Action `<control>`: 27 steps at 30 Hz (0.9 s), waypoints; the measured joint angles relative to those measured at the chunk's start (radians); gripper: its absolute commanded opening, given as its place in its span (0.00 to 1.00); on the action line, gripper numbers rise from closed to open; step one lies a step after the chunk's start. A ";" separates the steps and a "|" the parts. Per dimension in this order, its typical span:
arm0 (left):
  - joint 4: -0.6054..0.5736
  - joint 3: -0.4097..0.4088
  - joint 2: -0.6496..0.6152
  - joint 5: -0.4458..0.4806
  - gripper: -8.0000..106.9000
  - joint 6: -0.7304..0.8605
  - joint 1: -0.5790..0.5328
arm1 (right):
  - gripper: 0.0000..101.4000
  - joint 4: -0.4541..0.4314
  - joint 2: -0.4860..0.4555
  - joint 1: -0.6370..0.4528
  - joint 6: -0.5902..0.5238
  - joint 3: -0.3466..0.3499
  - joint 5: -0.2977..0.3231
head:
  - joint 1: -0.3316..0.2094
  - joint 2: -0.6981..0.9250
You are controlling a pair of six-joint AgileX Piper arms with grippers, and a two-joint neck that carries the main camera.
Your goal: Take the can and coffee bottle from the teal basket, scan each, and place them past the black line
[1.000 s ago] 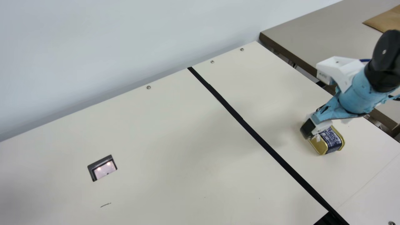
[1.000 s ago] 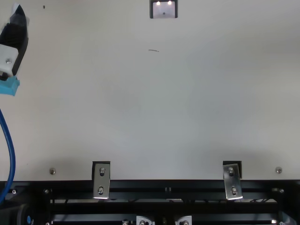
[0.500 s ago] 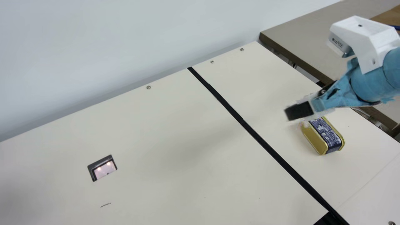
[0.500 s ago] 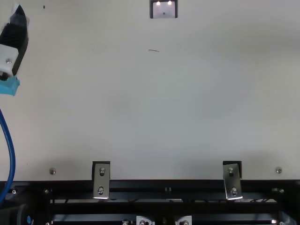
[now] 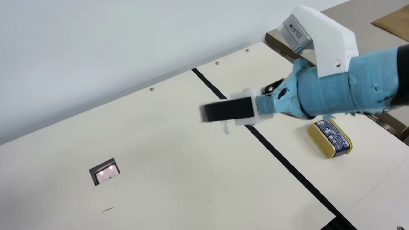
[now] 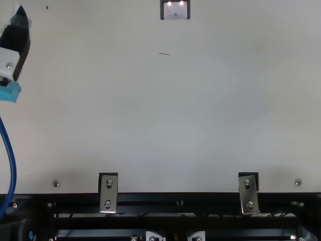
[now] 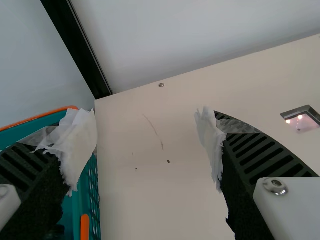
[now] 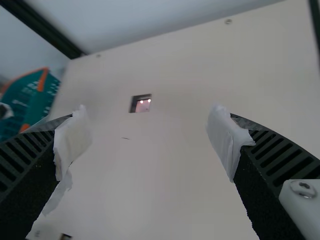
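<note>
one right end effector (image 5: 207, 113), now well apart from the can (image 5: 330, 138)

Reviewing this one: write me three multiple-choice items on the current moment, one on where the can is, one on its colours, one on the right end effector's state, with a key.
1. Relative to the black line, the can is:
A) on the scanner window's side
B) across from the scanner window
C) on top of it

2. The can's colours are:
A) gold and dark blue
B) red and white
C) green and silver

3. The right end effector is:
A) shut on nothing
B) shut on the can
C) open, holding nothing

Key:
1 B: the main view shows the line between window and can.
2 A: gold metal, dark blue label.
3 C: its jaws stand wide apart with nothing gripped.
</note>
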 measured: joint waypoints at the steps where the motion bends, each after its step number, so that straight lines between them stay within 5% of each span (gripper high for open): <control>1: 0.000 0.000 0.000 0.000 0.85 0.000 0.000 | 1.00 0.035 -0.015 0.021 0.024 0.003 0.000 | 0.000 0.000; 7: 0.000 0.000 0.000 0.000 0.85 0.000 0.000 | 1.00 0.167 -0.080 0.075 0.158 0.004 0.008 | 0.000 0.000; 22: 0.000 0.000 0.000 0.000 0.85 0.000 0.000 | 1.00 0.156 -0.080 0.075 0.168 0.004 0.000 | 0.005 0.015; 27: 0.000 0.000 0.000 0.000 0.85 0.000 0.000 | 1.00 0.156 -0.080 0.075 0.168 0.004 0.000 | 0.005 0.210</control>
